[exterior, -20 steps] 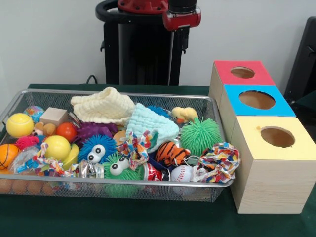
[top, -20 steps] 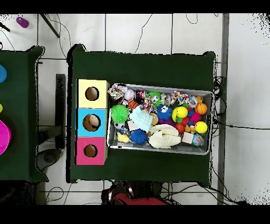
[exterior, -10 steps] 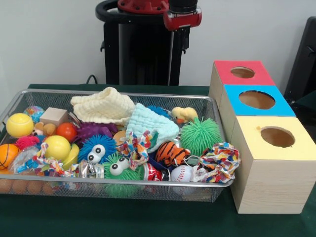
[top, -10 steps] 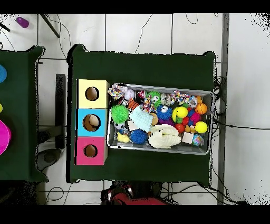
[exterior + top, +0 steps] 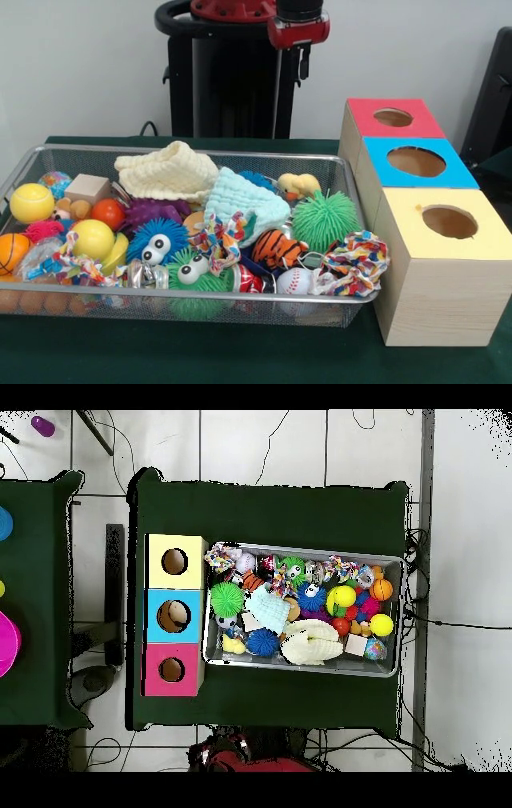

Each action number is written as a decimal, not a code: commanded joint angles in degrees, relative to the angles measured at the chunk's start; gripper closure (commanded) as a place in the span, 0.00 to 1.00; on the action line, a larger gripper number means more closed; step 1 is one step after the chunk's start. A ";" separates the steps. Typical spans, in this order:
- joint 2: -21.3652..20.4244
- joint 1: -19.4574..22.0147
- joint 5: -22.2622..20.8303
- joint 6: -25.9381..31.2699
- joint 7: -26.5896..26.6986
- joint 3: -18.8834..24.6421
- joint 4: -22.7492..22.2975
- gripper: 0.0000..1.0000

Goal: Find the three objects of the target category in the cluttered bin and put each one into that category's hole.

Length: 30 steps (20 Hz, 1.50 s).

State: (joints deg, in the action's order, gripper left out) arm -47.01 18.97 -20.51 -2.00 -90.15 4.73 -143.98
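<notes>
Wire bin on the green worktop holds balls, furry toys and cloths, none lifted out. Right of it stand three boxes: red, blue, yellow. Compared with a second ago, only the arm has shifted slightly rightward above; sorting has not begun. Pincer state: cannot tell.

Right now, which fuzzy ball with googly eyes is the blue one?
The blue fuzzy ball, left of and slightly behind the green fuzzy ball. Both have googly eyes; only the colour differs.
</notes>
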 commanded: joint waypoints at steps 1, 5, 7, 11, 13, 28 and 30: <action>3.06 -0.27 1.44 3.05 -6.75 1.83 10.12 1.00; 6.81 -1.21 1.10 -0.30 -7.53 1.43 11.51 1.00; 8.56 -2.05 1.67 -1.32 -8.22 0.51 12.59 1.00; 9.91 -4.78 2.31 -1.73 -8.67 -1.91 14.33 1.00; 10.51 -5.15 3.23 -1.33 -9.20 -1.84 14.92 1.00; 10.23 -7.97 4.09 -1.00 -10.17 -3.72 15.43 1.00; 9.74 -9.21 3.96 -0.87 -10.03 -4.74 15.36 1.00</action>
State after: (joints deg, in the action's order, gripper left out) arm -38.49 10.83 -20.47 -2.01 -90.15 0.66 -138.97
